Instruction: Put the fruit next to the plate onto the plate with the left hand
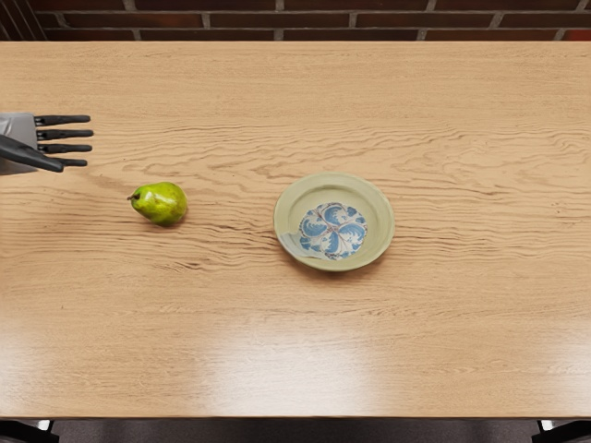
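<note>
Wooden table (462, 120) | left hand (42, 143) edge-cropped, fingers spread | pear (160, 203) off plate (288, 220)

Open tabletop (111, 171) lies between left robot hand (42, 143) and pear (159, 203) — the plate (288, 217) sits well beyond.

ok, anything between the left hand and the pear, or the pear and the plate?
Nothing visible. The left hand is open at the left edge, with only bare table between it and the pear. The stretch from pear to plate is bare wood too.
</note>
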